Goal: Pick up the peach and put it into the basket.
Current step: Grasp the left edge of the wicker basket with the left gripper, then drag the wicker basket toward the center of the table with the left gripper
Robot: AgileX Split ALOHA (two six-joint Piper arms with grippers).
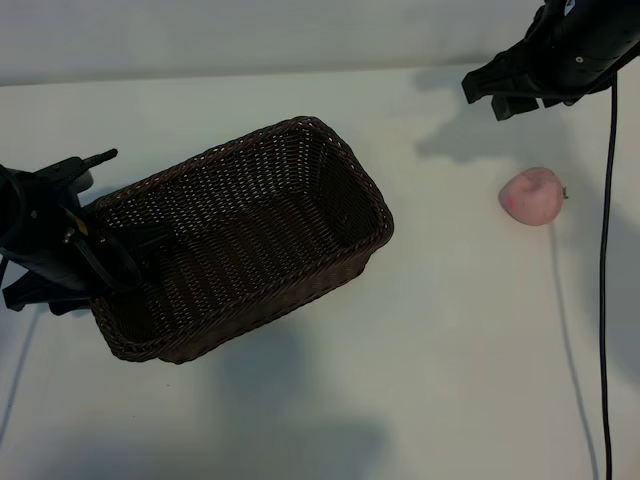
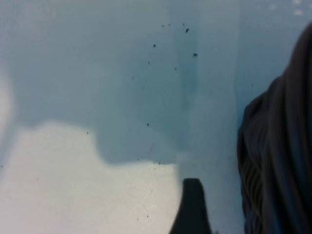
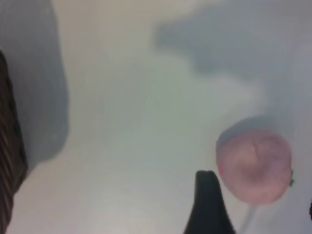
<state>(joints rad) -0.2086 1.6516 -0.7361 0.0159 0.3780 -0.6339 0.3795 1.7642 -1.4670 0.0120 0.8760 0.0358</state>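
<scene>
The peach (image 1: pixel 533 196), small, pale pink and round, lies on the white table at the right. My right gripper (image 1: pixel 495 100) hangs open beyond it, toward the table's far side. In the right wrist view the peach (image 3: pixel 253 165) shows past one dark fingertip (image 3: pixel 207 204), untouched. The basket (image 1: pixel 250 225), dark-brown wicker, stands askew at centre-left. My left gripper (image 1: pixel 125 198) straddles the rim at the basket's left end, one finger inside and one outside. The left wrist view shows a finger (image 2: pixel 192 209) with a gap of table between it and the basket wall (image 2: pixel 278 161).
A black cable (image 1: pixel 604 300) runs down the right edge of the table past the peach. White table (image 1: pixel 450 350) stretches between basket and peach and along the front.
</scene>
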